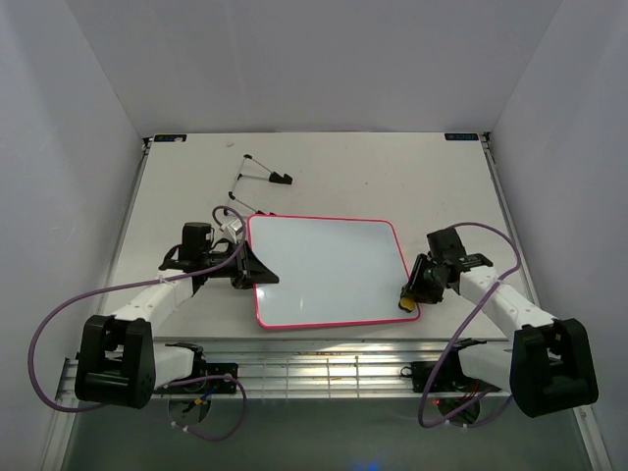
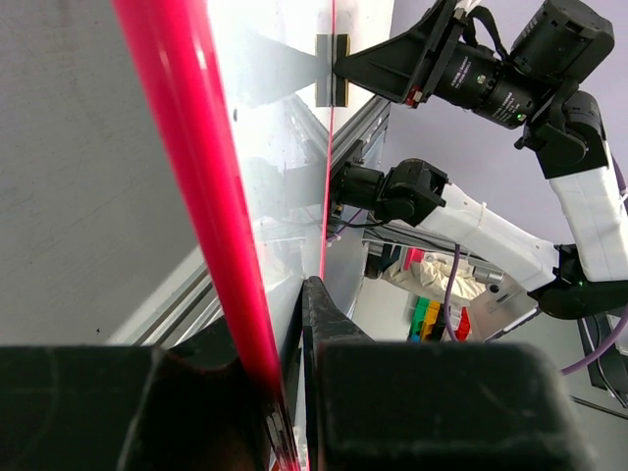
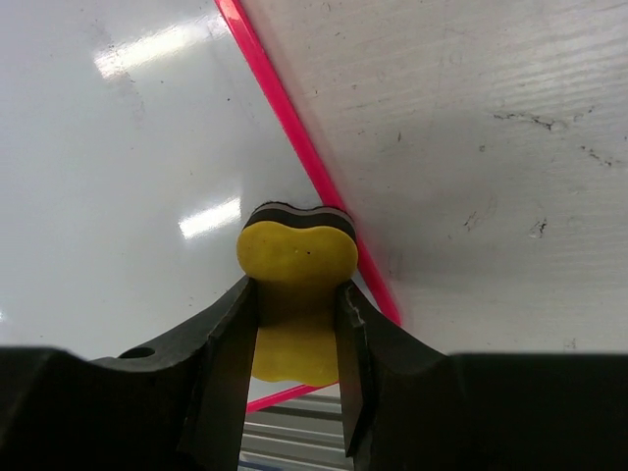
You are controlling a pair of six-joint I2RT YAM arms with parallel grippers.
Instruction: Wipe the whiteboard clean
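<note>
Currently the whiteboard [image 1: 329, 270] lies with its left edge raised in the middle of the table [image 1: 442, 186], turned slightly askew. The left gripper [image 1: 257, 267] is pinched onto its left edge, one finger on each side of the pink-red border [image 2: 186, 147]. The right gripper [image 3: 297, 294] is pressed onto a yellow sponge eraser [image 3: 297, 257], whose dark pad meets the board at the near right corner, right against the border. Risks, as I judge them: the eraser sits so close to the rim that a stroke outward would run it off onto the bare table, or snag the pad on the border and twist it in the jaws. A hard push here, far from the left grip, could pivot the board or drag it out of that pinch. The board surface is glossy white and throws back bright patches of light. I see no handwriting in any view, only faint specks up close.
</note>
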